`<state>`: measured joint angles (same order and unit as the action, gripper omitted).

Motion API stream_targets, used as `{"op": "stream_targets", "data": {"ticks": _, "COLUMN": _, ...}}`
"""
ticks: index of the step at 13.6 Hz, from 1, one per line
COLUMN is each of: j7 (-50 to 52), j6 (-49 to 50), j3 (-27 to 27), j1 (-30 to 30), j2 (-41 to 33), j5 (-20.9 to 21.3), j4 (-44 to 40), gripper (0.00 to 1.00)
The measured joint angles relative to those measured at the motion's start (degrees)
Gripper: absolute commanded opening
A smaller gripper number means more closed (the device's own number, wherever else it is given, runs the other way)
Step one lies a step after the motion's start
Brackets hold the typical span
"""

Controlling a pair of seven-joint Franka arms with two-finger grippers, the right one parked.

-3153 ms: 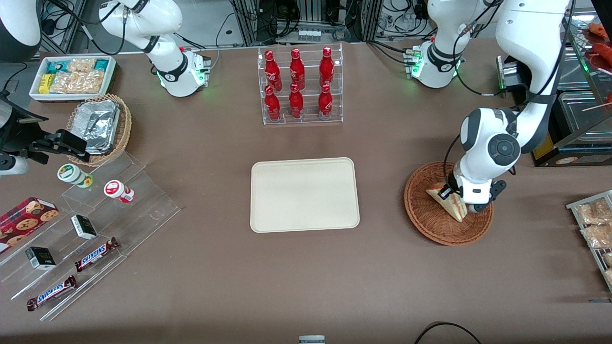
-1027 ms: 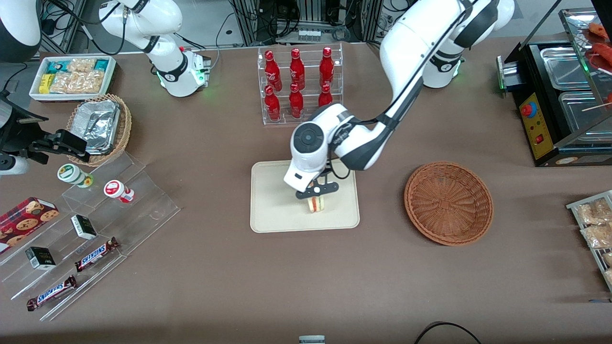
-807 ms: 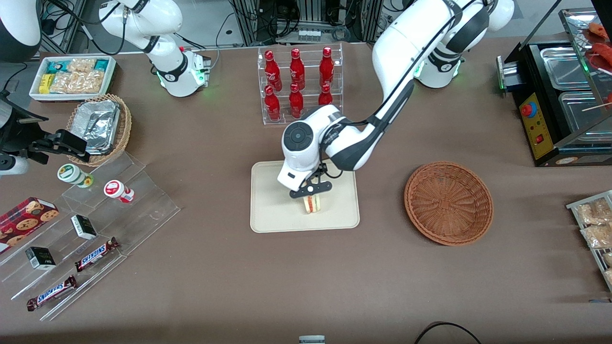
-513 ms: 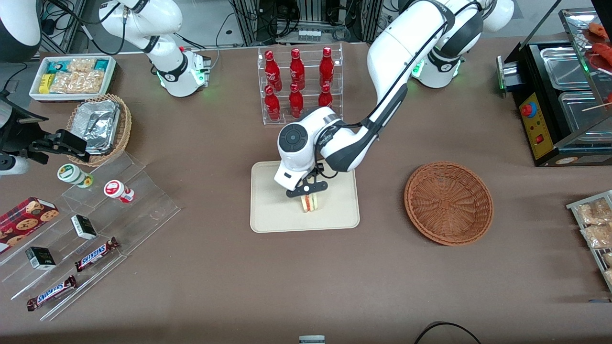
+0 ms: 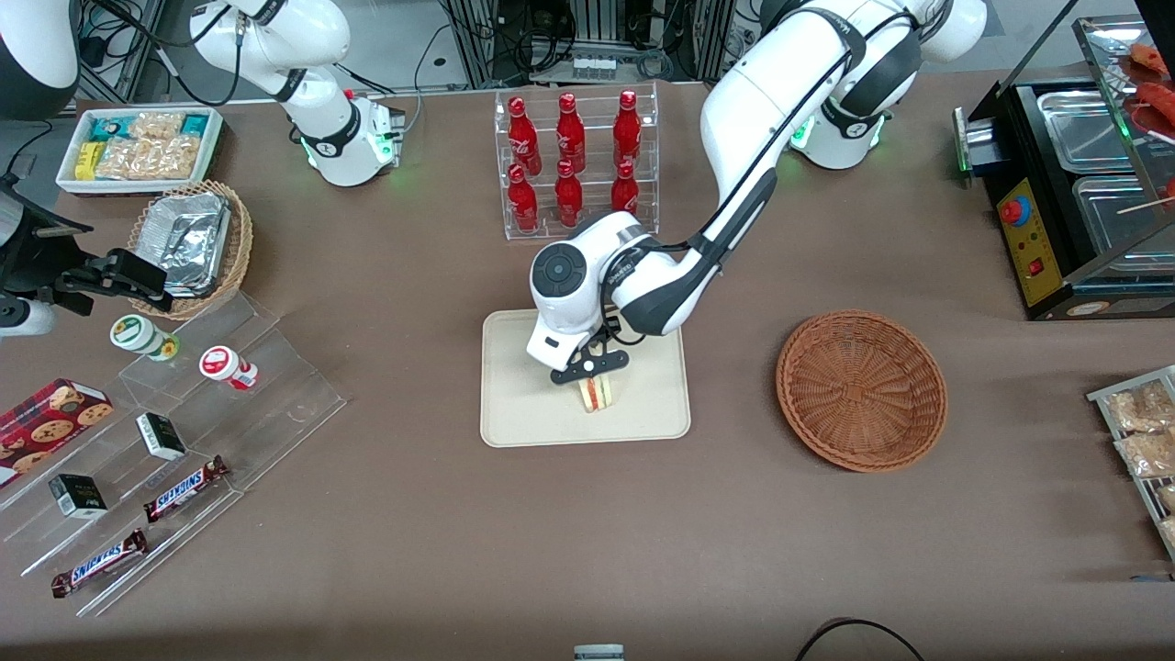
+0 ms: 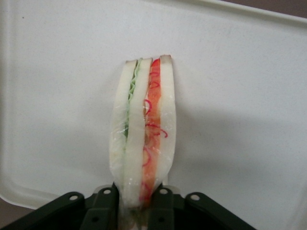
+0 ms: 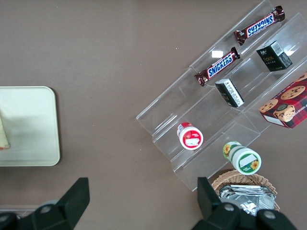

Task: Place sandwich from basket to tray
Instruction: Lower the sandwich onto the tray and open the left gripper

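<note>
Sandwich (image 6: 143, 129) pinched edge-on in my end effector (image 5: 591, 371), fingers clamped on the bread faces, filling layers showing; low over the tray (image 5: 514, 418), near its middle. I cannot tell whether its lower edge touches. I judge the upright hold keeps the wrap from slipping and lets it go down narrow-side first. Basket (image 5: 861, 390) sits empty toward the working arm's end. Brown surface (image 5: 587, 551) otherwise carries a rack of red bottles (image 5: 574, 165), farther from the front camera than the tray.
</note>
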<state>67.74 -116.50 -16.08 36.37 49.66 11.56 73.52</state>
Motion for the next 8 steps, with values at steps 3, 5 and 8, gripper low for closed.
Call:
{"op": "stream_targets", "data": {"ticks": 3, "j7": 0.00, "j6": 0.10, "j3": 0.00, "j1": 0.01, "j2": 0.07, "j5": 0.07, "j4": -0.86, "gripper": 1.00}}
{"op": "stream_targets", "data": {"ticks": 5, "j7": 0.02, "j6": 0.28, "j3": 0.00, "j1": 0.02, "j2": -0.11, "j5": 0.08, "j4": -1.77, "gripper": 1.00}}
{"op": "stream_targets", "data": {"ticks": 8, "j7": 0.18, "j6": 1.50, "j3": -0.01, "j1": 0.03, "j2": -1.41, "j5": 0.07, "j4": -2.70, "gripper": 1.00}}
